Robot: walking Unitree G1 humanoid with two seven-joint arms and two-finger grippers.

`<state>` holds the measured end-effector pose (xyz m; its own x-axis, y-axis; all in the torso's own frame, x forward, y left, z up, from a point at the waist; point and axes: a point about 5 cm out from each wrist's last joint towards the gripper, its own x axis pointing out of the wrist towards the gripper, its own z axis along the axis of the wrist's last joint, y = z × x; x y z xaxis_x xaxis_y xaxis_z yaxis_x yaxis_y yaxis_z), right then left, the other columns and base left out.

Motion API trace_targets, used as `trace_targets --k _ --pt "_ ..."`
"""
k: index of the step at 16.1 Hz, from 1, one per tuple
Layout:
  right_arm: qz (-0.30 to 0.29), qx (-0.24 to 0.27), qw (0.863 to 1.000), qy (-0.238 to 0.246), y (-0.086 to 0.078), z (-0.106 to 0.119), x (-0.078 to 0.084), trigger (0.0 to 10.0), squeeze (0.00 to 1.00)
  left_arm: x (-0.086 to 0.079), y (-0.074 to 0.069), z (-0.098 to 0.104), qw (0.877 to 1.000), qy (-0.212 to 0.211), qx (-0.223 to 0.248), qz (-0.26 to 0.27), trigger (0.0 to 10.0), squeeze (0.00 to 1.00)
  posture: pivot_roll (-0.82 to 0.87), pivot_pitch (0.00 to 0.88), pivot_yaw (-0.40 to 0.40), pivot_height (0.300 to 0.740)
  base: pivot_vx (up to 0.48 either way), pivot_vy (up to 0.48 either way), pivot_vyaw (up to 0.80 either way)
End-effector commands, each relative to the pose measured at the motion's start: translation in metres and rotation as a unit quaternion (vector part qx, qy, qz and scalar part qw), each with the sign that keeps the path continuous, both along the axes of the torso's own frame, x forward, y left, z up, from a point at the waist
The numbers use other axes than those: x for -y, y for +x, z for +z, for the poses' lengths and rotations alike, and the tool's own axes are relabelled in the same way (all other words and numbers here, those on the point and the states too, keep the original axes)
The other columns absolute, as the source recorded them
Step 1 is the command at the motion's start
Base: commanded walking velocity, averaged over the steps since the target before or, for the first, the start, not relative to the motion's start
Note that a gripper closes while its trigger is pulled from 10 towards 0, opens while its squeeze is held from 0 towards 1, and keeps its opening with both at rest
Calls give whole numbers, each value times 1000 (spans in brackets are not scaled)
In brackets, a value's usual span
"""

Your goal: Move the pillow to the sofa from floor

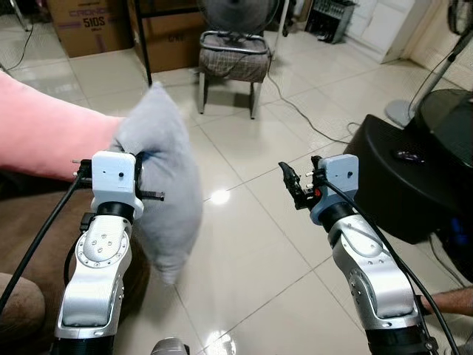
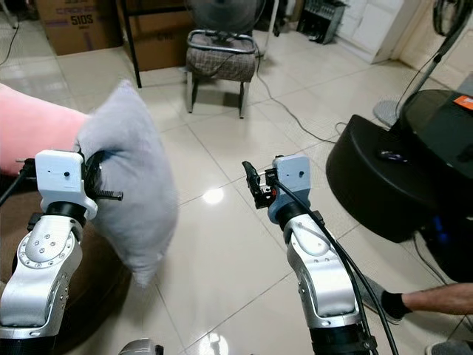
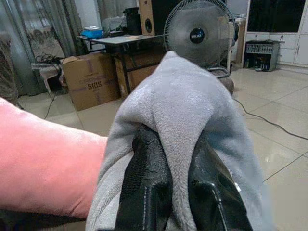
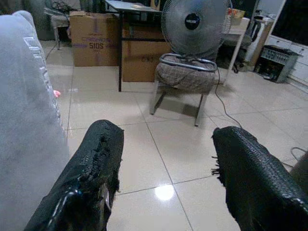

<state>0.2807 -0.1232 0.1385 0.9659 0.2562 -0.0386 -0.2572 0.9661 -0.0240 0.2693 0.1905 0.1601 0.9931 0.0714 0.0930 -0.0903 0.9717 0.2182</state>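
My left gripper is raised in front of me, its two black fingers pinched tight on a fold of the grey pillow. The pillow hangs clear of the tiled floor, drooping below and beyond my left wrist, with its upper corner standing above the gripper. To the left of it lies a large pink cushion (the grey fabric sits just beside it, and I cannot tell whether the two touch), and below that a brown sofa surface shows at my lower left. My right gripper is held up at about the same height, well apart from the pillow, its fingers spread wide with nothing between them but bare tile. Straight ahead on the floor stands a small metal-legged chair with a checked cushion, and an electric fan rests on its seat. A cable trails across the tiles from the chair toward the right. Cardboard boxes sit against the far side beside a dark table frame. To my right is a large black rounded object, and a person's leg in a dark sock reaches into the lower right corner.
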Motion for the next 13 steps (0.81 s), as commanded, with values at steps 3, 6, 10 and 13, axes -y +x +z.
trace_targets --k 3,6,10,13 --pt "-1 -2 1000 -19 0 -2 2 10000 0 -2 1 14 999 5 39 2 10000 0 127 0 -83 740 0 0 0" --pt "10 4 1000 -28 -1 -1 -2 10000 0 2 2 15 999 -2 39 -10 10000 0 125 0 -79 740 272 0 533" --pt "9 8 999 -33 1 1 -1 10000 0 3 5 16 999 -4 41 -13 10000 0 127 0 -81 740 311 0 800" --pt "9 9 999 -35 3 2 0 10000 0 3 5 16 999 -3 41 -12 10000 0 130 0 -84 740 320 0 800"
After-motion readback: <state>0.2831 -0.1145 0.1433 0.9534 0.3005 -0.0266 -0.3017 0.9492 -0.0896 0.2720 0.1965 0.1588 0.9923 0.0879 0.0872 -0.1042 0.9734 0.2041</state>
